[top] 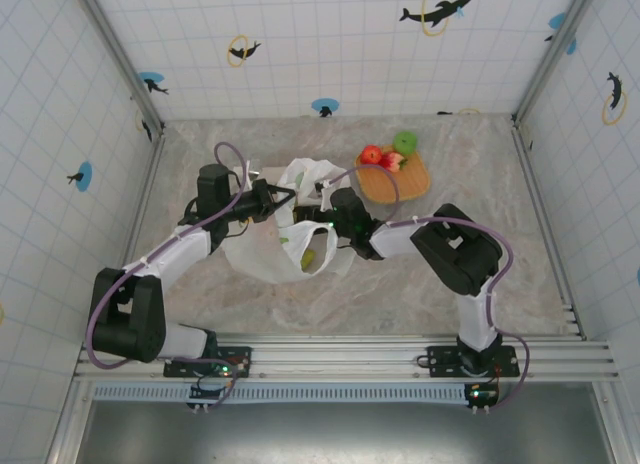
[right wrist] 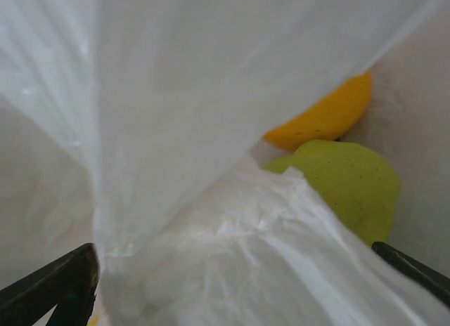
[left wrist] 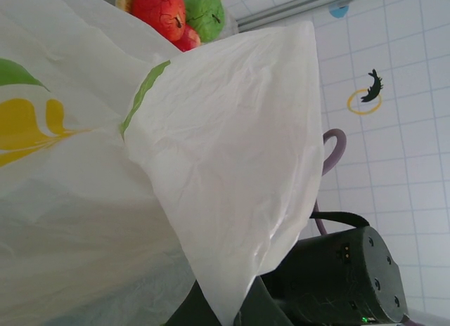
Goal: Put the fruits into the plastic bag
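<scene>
White plastic bag [top: 300, 174] is pinched in the left claw [top: 272, 197]; right claw [right wrist: 234, 250] gapes wide inside it.

White plastic bag [top: 298, 216] crumpled at centre, red and green fruits [top: 386, 155] on orange tray [top: 408, 185] beyond

Walls [top: 330, 44] white, small square tiles, at back, left and right. Dolphin stickers [top: 436, 11] on walls, some in yellow rings, some on blue spots [top: 324, 107]. Shiny metal posts [top: 115, 54] in back corners. Table top [top: 500, 284] looks like grey-brown stone, cloudy. Silver rail [top: 340, 359] along near edge. Dark grey strip [top: 300, 434] below rail. Light bright, even, shadows soft.
</scene>
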Controlling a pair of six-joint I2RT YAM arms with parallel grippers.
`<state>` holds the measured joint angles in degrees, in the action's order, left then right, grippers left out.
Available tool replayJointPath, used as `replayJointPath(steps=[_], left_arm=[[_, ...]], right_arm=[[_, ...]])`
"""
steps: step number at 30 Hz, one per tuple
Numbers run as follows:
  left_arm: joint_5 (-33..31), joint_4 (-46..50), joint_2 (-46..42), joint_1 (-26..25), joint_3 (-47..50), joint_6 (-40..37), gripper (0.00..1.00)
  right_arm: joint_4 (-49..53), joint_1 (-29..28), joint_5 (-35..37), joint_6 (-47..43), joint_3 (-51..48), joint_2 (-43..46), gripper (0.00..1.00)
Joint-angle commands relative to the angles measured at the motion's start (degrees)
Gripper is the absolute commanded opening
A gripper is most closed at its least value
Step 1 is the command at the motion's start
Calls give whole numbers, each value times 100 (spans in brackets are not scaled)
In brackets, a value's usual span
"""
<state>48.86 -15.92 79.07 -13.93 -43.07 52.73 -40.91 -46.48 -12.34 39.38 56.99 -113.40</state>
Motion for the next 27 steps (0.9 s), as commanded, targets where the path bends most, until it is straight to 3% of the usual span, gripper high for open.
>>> replayJointPath(steps=[1, 15, 27], left_arm=[[21, 36, -19, -34, 18, -79, 0], [-76, 164, 3, 109, 9, -162, 0], [-297, 395, 115, 207, -57, -360, 0]], right_arm=[[-75, 34, -113, -188, -146, 350, 99], [916, 165, -307, -1296, -1183, 1700, 99], [2799, 405, -742, -2882, -1922, 3438, 98]])
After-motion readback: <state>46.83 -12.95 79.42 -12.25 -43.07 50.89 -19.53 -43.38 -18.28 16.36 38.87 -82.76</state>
